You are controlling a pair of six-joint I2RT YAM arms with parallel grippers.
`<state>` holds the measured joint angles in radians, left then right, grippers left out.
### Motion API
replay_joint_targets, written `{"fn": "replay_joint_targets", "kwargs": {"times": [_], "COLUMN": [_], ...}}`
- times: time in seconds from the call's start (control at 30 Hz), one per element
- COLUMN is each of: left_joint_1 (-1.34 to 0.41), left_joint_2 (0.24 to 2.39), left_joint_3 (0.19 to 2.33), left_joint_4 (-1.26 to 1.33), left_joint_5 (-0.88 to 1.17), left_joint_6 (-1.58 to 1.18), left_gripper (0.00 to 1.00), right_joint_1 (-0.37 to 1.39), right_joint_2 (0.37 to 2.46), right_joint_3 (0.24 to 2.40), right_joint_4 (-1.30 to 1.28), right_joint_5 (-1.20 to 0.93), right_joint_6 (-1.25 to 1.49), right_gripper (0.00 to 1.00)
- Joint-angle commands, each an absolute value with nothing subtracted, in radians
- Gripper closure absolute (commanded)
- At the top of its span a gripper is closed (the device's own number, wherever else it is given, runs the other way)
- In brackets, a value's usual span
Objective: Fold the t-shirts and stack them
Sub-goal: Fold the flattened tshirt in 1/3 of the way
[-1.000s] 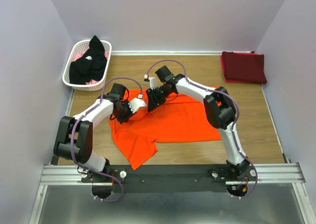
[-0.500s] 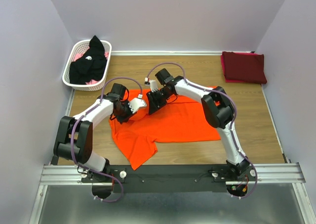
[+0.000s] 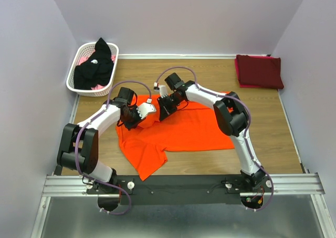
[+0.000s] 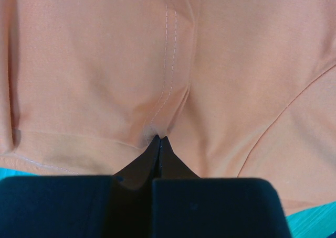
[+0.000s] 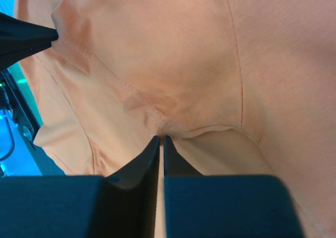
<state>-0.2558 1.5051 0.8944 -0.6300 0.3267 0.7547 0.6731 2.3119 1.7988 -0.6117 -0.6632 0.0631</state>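
At the far left corner of the worktop point(image 3: 210, 73) sits a white slotted basket point(image 3: 72, 76), with the black t-shirt point(image 3: 94, 70) heaped in it and spilling over its back rim. Just right of that, the left arm reaches in over the orange t-shirt point(image 3: 194, 128), which lies spread across the middle of the worktop with one sleeve trailing toward the near edge. The left claw point(image 4: 160, 139) has its fingers pressed together on a small pucker of the orange cloth beside a double-stitched seam, near the shirt's upper left part. Close to its right, the right claw point(image 5: 160, 138) is likewise clamped on the orange t-shirt, its tips nearly meeting on a raised fold where a seam runs. In the right wrist view a dark point pinching the cloth at the upper left is probably the left claw's tip, so the two grips lie near each other. At the far right corner the maroon t-shirt point(image 3: 258, 71) lies folded into a neat rectangle, well apart from the orange one
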Motion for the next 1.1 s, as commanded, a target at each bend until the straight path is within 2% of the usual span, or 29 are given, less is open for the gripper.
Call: {"fn": "replay_joint_targets", "kwargs": {"times": [0.0, 0.07, 0.27, 0.3, 0.37, 0.4, 0.47, 0.5, 1.07], "left_joint_1": [-0.258, -0.258, -0.256, -0.256, -0.256, -0.256, -0.258, -0.256, -0.256], "left_joint_2": [1.488, 1.480, 1.462, 1.460, 1.462, 1.463, 1.466, 1.470, 1.479], "left_joint_3": [0.917, 0.919, 0.930, 0.931, 0.931, 0.928, 0.927, 0.925, 0.925], "left_joint_4": [-0.638, -0.641, -0.666, -0.666, -0.667, -0.664, -0.661, -0.661, -0.653], "left_joint_5": [0.359, 0.360, 0.364, 0.364, 0.367, 0.367, 0.371, 0.371, 0.376], "left_joint_6": [0.746, 0.747, 0.746, 0.747, 0.745, 0.742, 0.741, 0.742, 0.742], "left_gripper": [1.00, 1.00, 1.00, 1.00, 1.00, 1.00, 1.00, 1.00, 1.00], "right_joint_1": [0.683, 0.683, 0.683, 0.683, 0.684, 0.684, 0.687, 0.690, 0.764], "right_joint_2": [2.310, 2.306, 2.263, 2.252, 2.243, 2.235, 2.238, 2.244, 2.293], "right_joint_3": [1.836, 1.833, 1.816, 1.815, 1.806, 1.801, 1.801, 1.799, 1.793], "right_joint_4": [-0.612, -0.612, -0.612, -0.612, -0.611, -0.611, -0.611, -0.611, -0.617], "right_joint_5": [-0.652, -0.656, -0.666, -0.664, -0.651, -0.646, -0.640, -0.637, -0.362], "right_joint_6": [0.064, 0.063, 0.055, 0.052, 0.043, 0.040, 0.037, 0.037, 0.009], "right_gripper": [0.95, 0.99, 0.99, 0.97, 0.70, 0.52, 0.39, 0.36, 0.43]}}
